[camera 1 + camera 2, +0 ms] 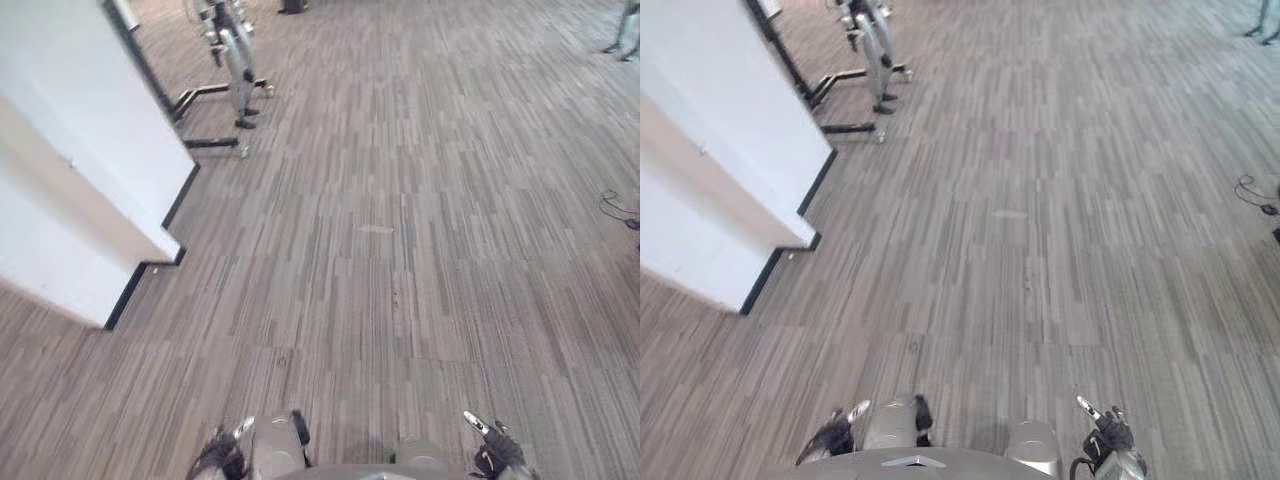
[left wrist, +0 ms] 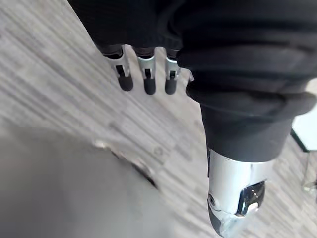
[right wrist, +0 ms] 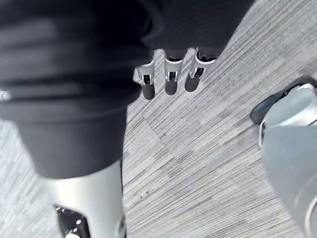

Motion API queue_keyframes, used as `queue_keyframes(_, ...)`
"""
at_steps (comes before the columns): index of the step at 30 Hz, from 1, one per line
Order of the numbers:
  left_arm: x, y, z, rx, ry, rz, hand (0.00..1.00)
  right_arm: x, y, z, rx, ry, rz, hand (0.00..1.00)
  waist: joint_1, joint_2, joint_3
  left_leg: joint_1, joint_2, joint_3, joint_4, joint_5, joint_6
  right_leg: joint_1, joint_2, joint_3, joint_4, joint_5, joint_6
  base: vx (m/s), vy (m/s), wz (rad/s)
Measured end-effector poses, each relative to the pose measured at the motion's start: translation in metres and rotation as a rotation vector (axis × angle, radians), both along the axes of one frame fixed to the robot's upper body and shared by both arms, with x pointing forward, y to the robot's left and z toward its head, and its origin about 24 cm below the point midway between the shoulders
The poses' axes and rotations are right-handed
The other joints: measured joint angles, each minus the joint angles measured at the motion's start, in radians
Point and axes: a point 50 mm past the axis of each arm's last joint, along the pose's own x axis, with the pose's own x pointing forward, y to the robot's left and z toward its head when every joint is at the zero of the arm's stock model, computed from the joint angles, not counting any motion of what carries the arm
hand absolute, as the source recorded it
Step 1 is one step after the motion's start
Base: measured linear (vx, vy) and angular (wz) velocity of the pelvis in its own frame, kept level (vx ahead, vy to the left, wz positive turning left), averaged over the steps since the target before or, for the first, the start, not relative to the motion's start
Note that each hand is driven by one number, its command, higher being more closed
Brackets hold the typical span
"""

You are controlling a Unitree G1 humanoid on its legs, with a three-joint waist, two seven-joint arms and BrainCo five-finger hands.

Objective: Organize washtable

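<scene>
Left robot hand (image 2: 147, 74): hangs low over the floor, fingers straight, apart, empty.
Right robot hand (image 3: 171, 79): likewise, fingers loose and empty.
Carpet floor (image 1: 400, 250): grey, striped.
White partition (image 1: 70, 180): left side.
Metal stand (image 1: 235, 70): beyond it.

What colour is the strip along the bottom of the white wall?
Black; the strip shows best in the left eye view.

Nothing legible shows: no text, label, number or sign can be read on the carpet floor (image 1: 400, 250), on the white wall (image 1: 70, 180) at the upper left, or on the grey stand (image 1: 237, 60) at the top.
</scene>
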Motion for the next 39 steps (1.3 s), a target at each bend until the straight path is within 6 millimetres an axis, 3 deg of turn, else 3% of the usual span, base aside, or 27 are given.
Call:
queue_keyframes(2, -0.015, -0.003, -0.002, -0.007, 0.040, 0.012, 0.00, -0.010, 0.001, -0.002, 0.000, 0.020, -0.004, 0.00, 0.004, 0.002, -0.003, 0.038, -0.003, 0.017, -0.456, 0.034, 0.009, 0.062, -0.023, 0.049, -0.028, -0.050, 0.047, 0.67, 0.312, -0.95)
queue_keyframes(3, -0.018, -0.005, -0.003, -0.013, 0.051, 0.019, 0.00, -0.015, -0.002, -0.002, -0.009, 0.033, -0.010, 0.00, 0.013, 0.002, -0.006, 0.043, -0.004, -0.005, -0.520, 0.098, 0.007, 0.081, -0.024, 0.078, -0.027, -0.084, 0.067, 0.72, 0.333, -0.82)
queue_keyframes(4, -0.024, -0.003, -0.003, -0.009, 0.062, 0.041, 0.00, -0.021, 0.003, -0.006, 0.014, 0.054, -0.021, 0.00, 0.023, -0.018, -0.022, 0.030, -0.041, -0.028, -0.463, 0.119, 0.016, 0.102, -0.049, 0.122, -0.036, -0.114, 0.030, 0.73, 0.321, -0.53)
queue_keyframes(6, -0.018, 0.009, -0.001, 0.023, 0.046, 0.042, 0.00, -0.029, 0.015, -0.012, 0.048, 0.090, -0.013, 0.00, 0.012, -0.076, -0.057, -0.019, -0.115, -0.071, -0.373, 0.052, 0.052, 0.079, -0.058, 0.191, 0.068, -0.083, 0.039, 0.65, 0.300, 0.11)
queue_keyframes(7, -0.010, 0.016, 0.002, 0.042, 0.026, 0.033, 0.00, -0.034, 0.021, -0.016, 0.076, 0.111, -0.034, 0.00, 0.004, -0.108, -0.066, -0.018, -0.171, -0.086, -0.348, 0.008, 0.075, 0.045, -0.086, 0.193, 0.173, -0.032, 0.068, 0.66, 0.237, 0.78)
queue_keyframes(9, -0.001, 0.018, 0.003, 0.050, 0.017, -0.011, 0.00, -0.047, 0.025, -0.020, 0.108, 0.159, -0.063, 0.00, -0.005, -0.119, -0.072, 0.025, -0.215, -0.093, -0.335, -0.050, 0.085, 0.014, -0.091, 0.213, 0.337, 0.121, 0.152, 0.62, 0.166, 0.56)
queue_keyframes(10, 0.002, 0.017, 0.003, 0.050, 0.018, -0.027, 0.00, -0.046, 0.027, -0.021, 0.113, 0.159, -0.042, 0.00, -0.002, -0.114, -0.070, 0.082, -0.229, -0.092, -0.359, -0.078, 0.093, -0.050, -0.088, 0.215, 0.487, 0.288, 0.298, 0.47, 0.083, 0.07)
queue_keyframes(12, 0.002, 0.017, 0.003, 0.057, 0.044, -0.117, 0.00, -0.047, 0.027, -0.021, 0.113, 0.162, -0.010, 0.00, -0.011, -0.096, -0.058, 0.212, -0.248, -0.108, -0.432, -0.082, 0.109, -0.158, -0.076, 0.140, 0.773, 0.310, 0.284, 0.59, 0.016, 0.11)
queue_keyframes(14, 0.008, 0.014, 0.003, 0.057, 0.036, -0.163, 0.00, -0.051, 0.023, -0.020, 0.097, 0.177, 0.023, 0.00, -0.007, -0.079, -0.061, 0.294, -0.251, -0.109, -0.500, -0.080, 0.108, -0.222, -0.072, 0.086, 0.855, 0.288, 0.245, 0.33, -0.078, 0.00)
queue_keyframes(15, 0.018, 0.010, 0.004, 0.056, 0.019, -0.196, 0.00, -0.052, 0.019, -0.019, 0.081, 0.177, 0.027, 0.00, -0.011, -0.060, -0.064, 0.372, -0.251, -0.121, -0.578, -0.072, 0.102, -0.301, -0.067, 0.035, 0.853, 0.225, 0.137, 0.01, -0.135, 0.02)
queue_keyframes(16, 0.025, 0.006, 0.004, 0.053, 0.006, -0.220, 0.00, -0.053, 0.016, -0.018, 0.075, 0.180, 0.027, 0.00, -0.012, -0.045, -0.055, 0.436, -0.243, -0.131, -0.633, -0.061, 0.096, -0.341, -0.049, 0.015, 0.751, 0.165, 0.069, -0.05, -0.122, 0.11)
queue_keyframes(18, 0.040, -0.002, 0.006, 0.043, -0.035, -0.227, 0.00, -0.054, 0.014, -0.017, 0.069, 0.183, 0.024, 0.00, -0.030, -0.027, -0.043, 0.494, -0.220, -0.144, -0.674, -0.060, 0.096, -0.388, -0.035, -0.006, 0.509, 0.105, 0.048, -0.23, -0.070, 0.23)
queue_keyframes(20, 0.043, -0.008, 0.006, 0.033, -0.050, -0.226, 0.00, -0.057, 0.013, -0.018, 0.069, 0.189, 0.018, 0.00, -0.039, -0.038, -0.050, 0.521, -0.212, -0.144, -0.676, -0.075, 0.074, -0.398, -0.021, 0.048, 0.168, 0.155, 0.077, -0.24, -0.088, 0.26)
queue_keyframes(21, 0.043, -0.018, 0.004, 0.007, -0.059, -0.220, 0.00, -0.066, 0.009, -0.017, 0.061, 0.212, 0.012, 0.00, -0.045, -0.036, -0.045, 0.530, -0.190, -0.175, -0.629, -0.119, 0.047, -0.396, -0.003, 0.055, 0.136, 0.252, 0.074, 0.13, -0.253, 0.08)
queue_keyframes(22, 0.042, -0.021, 0.004, -0.004, -0.071, -0.192, 0.00, -0.070, 0.004, -0.016, 0.051, 0.218, -0.013, 0.00, -0.028, -0.011, -0.050, 0.514, -0.157, -0.191, -0.527, -0.129, 0.034, -0.394, 0.019, 0.056, 0.176, 0.195, 0.059, 0.27, -0.321, 0.01)
queue_keyframes(23, 0.039, -0.020, 0.004, -0.004, -0.069, -0.164, 0.00, -0.069, 0.003, -0.016, 0.046, 0.219, -0.006, 0.00, -0.025, -0.013, -0.049, 0.477, -0.136, -0.196, -0.439, -0.129, 0.030, -0.386, 0.024, 0.048, 0.184, 0.179, 0.053, 0.34, -0.285, -0.19)
queue_keyframes(24, 0.034, -0.019, 0.003, -0.005, -0.067, -0.117, 0.00, -0.068, 0.001, -0.015, 0.034, 0.217, 0.007, 0.00, -0.030, 0.003, -0.052, 0.419, -0.098, -0.203, -0.285, -0.109, 0.003, -0.361, 0.047, 0.037, 0.182, 0.162, 0.035, 0.31, -0.308, -0.08)
queue_keyframes(25, 0.028, -0.017, 0.002, -0.012, -0.069, -0.037, 0.00, -0.067, 0.000, -0.014, 0.025, 0.206, 0.015, 0.00, -0.029, 0.011, -0.049, 0.337, -0.047, -0.231, -0.095, -0.027, -0.012, -0.321, 0.077, 0.020, 0.187, 0.134, 0.012, 0.36, -0.369, -0.07)
queue_keyframes(26, 0.026, -0.016, 0.003, -0.014, -0.085, 0.015, 0.00, -0.066, 0.004, -0.014, 0.027, 0.205, 0.037, 0.00, -0.026, 0.015, -0.049, 0.263, -0.012, -0.286, 0.069, 0.122, -0.024, -0.274, 0.109, 0.006, 0.181, 0.105, -0.016, 0.34, -0.324, -0.20)
queue_keyframes(27, 0.028, -0.015, 0.005, -0.010, -0.101, 0.023, 0.00, -0.066, 0.009, -0.016, 0.035, 0.211, 0.064, 0.00, -0.008, 0.014, -0.049, 0.215, -0.001, -0.318, 0.181, 0.149, -0.023, -0.242, 0.129, 0.007, 0.174, 0.084, -0.045, 0.27, -0.230, -0.26)
queue_keyframes(28, 0.031, -0.014, 0.006, -0.006, -0.114, 0.018, 0.00, -0.065, 0.010, -0.016, 0.035, 0.213, 0.080, 0.00, 0.004, 0.013, -0.049, 0.183, -0.001, -0.330, 0.230, 0.128, -0.013, -0.225, 0.141, 0.009, 0.168, 0.075, -0.057, 0.30, -0.163, -0.40)
queue_keyframes(29, 0.035, -0.010, 0.008, 0.003, -0.137, -0.008, 0.00, -0.061, 0.008, -0.014, 0.026, 0.195, 0.079, 0.00, 0.018, 0.008, -0.051, 0.094, -0.009, -0.322, 0.253, 0.053, -0.010, -0.172, 0.156, 0.011, 0.124, 0.065, -0.077, 0.28, -0.118, -0.29)
queue_keyframes(31, 0.035, -0.005, 0.009, 0.022, -0.135, -0.017, 0.00, -0.054, 0.013, -0.015, 0.030, 0.180, 0.094, 0.00, 0.028, -0.004, -0.051, 0.062, -0.011, -0.263, 0.144, 0.004, 0.006, -0.123, 0.153, 0.024, 0.082, 0.063, -0.079, 0.35, -0.073, -0.31)
queue_keyframes(33, 0.028, -0.004, 0.008, 0.023, -0.114, -0.016, 0.00, -0.049, 0.015, -0.015, 0.027, 0.175, 0.128, 0.00, 0.040, -0.012, -0.050, 0.057, -0.016, -0.210, -0.119, -0.014, 0.017, -0.068, 0.141, 0.041, 0.042, 0.061, -0.069, 0.39, -0.007, -0.33)
queue_keyframes(35, 0.022, -0.003, 0.006, 0.030, -0.089, -0.015, 0.00, -0.046, 0.018, -0.015, 0.029, 0.173, 0.130, 0.00, 0.052, -0.020, -0.053, 0.092, -0.068, -0.221, -0.555, 0.022, 0.001, -0.029, 0.105, 0.049, 0.040, 0.010, -0.036, 0.42, 0.086, -0.12)
queue_keyframes(38, 0.008, -0.002, 0.003, 0.029, -0.035, -0.033, 0.00, -0.047, 0.021, -0.016, 0.032, 0.179, 0.142, 0.00, 0.054, -0.032, -0.061, 0.097, -0.094, -0.196, -0.596, 0.101, 0.012, 0.053, 0.070, 0.056, 0.025, -0.057, -0.013, 0.56, 0.181, 0.02)
queue_keyframes(39, -0.003, 0.004, 0.001, 0.039, 0.011, -0.050, 0.00, -0.052, 0.027, -0.018, 0.049, 0.193, 0.143, 0.00, 0.053, -0.060, -0.089, 0.099, -0.133, -0.202, -0.566, 0.128, 0.035, 0.099, 0.037, 0.062, 0.000, -0.064, -0.009, 0.70, 0.189, 0.12)
